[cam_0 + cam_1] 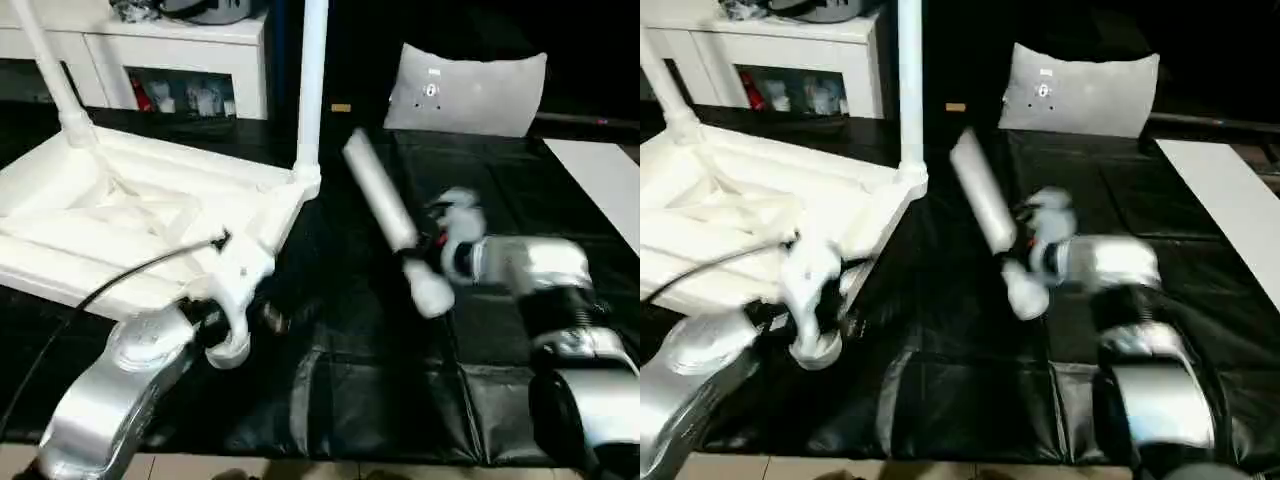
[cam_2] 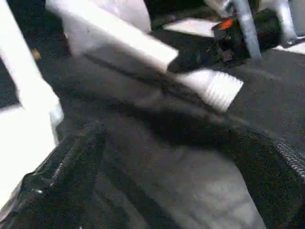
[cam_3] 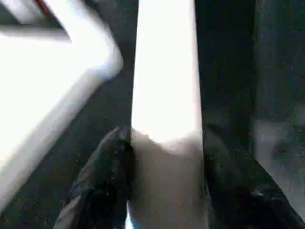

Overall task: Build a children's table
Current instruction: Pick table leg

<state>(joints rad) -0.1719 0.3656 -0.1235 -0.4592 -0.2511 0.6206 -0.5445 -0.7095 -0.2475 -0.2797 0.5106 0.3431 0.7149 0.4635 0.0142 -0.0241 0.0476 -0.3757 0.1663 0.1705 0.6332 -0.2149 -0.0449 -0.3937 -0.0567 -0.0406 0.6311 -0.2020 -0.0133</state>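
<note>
The white table top [image 1: 90, 215] lies upside down on the left, ribbed underside up. Two white legs stand in its far sockets, one [image 1: 50, 70] at the back left and one [image 1: 312, 90] at the back right. Its near round corner socket [image 1: 235, 340] is empty. My left gripper [image 1: 212, 322] sits right against that corner. A third loose leg [image 1: 385, 210] hangs tilted over the black mat, its threaded end [image 2: 217, 88] pointing down and towards me. My right gripper [image 1: 436, 243] is shut on this leg near that end, with a black finger [image 3: 102, 176] on each side.
A black padded mat [image 1: 380, 400] covers the work area. A white cabinet [image 1: 180, 50] stands at the back left and a grey cushion [image 1: 465, 90] at the back centre. A white board [image 1: 600, 180] lies at the right. A black cable [image 1: 140, 265] crosses the table top.
</note>
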